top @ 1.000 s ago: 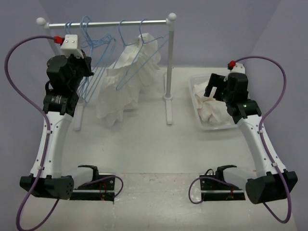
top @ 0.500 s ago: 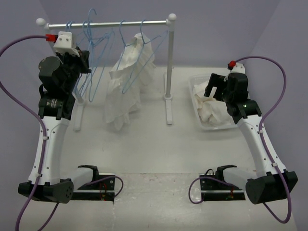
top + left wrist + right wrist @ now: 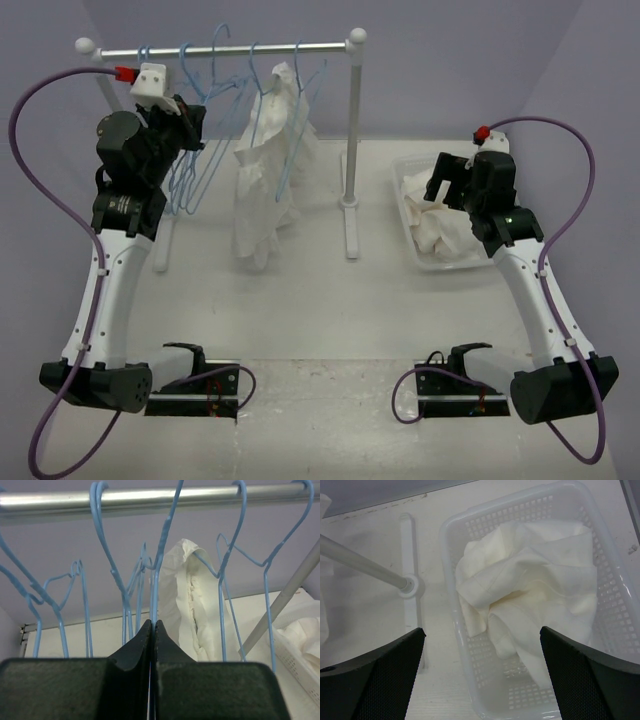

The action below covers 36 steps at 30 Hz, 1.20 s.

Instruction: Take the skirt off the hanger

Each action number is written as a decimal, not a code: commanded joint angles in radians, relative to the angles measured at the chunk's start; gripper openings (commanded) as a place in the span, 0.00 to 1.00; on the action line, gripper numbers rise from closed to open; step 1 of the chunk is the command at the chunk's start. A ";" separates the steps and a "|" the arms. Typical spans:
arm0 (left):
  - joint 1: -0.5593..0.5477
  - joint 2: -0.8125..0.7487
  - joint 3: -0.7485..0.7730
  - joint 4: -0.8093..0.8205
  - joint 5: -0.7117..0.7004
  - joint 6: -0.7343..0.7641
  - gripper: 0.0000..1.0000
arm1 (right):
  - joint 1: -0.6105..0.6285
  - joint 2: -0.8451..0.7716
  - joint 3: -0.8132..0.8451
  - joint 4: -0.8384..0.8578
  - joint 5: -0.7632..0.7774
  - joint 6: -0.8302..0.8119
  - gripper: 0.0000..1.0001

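Observation:
The skirt [image 3: 440, 225], a crumpled white cloth, lies in the clear plastic basket [image 3: 405, 165]. My right gripper [image 3: 445, 180] hovers over it, open and holding nothing. From the right wrist, the skirt [image 3: 530, 585] fills most of the basket [image 3: 450, 605], and the right gripper [image 3: 481, 630] has its jaws spread wide. My left gripper [image 3: 190, 125] is up by the rail [image 3: 220, 48], shut on the wire of a bare blue hanger [image 3: 205, 110]. In the left wrist view that hanger [image 3: 156, 580] runs up from the left gripper [image 3: 152, 622] across the rail [image 3: 150, 497].
A longer white garment [image 3: 265, 180] hangs from another blue hanger, also in the left wrist view [image 3: 187, 595]. Several empty blue hangers [image 3: 185, 170] hang left of it. The rack's right post [image 3: 350, 140] and foot [image 3: 410, 587] stand between rack and basket.
My left gripper has moved right and nearer the rail with the blue hanger. The hung garment and hangers swung, and the garment now looks narrower. The right arm has not moved.

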 commanded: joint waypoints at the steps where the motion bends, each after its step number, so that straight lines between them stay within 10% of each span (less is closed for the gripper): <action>1: -0.015 0.038 -0.018 0.050 -0.017 -0.028 0.00 | 0.004 -0.010 0.002 0.010 0.027 -0.016 0.99; 13: -0.017 -0.072 0.002 0.072 -0.274 -0.043 0.00 | 0.004 0.002 0.011 0.007 0.016 -0.013 0.99; 36: -0.017 -0.127 -0.017 -0.011 -0.169 -0.115 0.00 | 0.004 -0.006 0.007 0.013 0.016 -0.008 0.99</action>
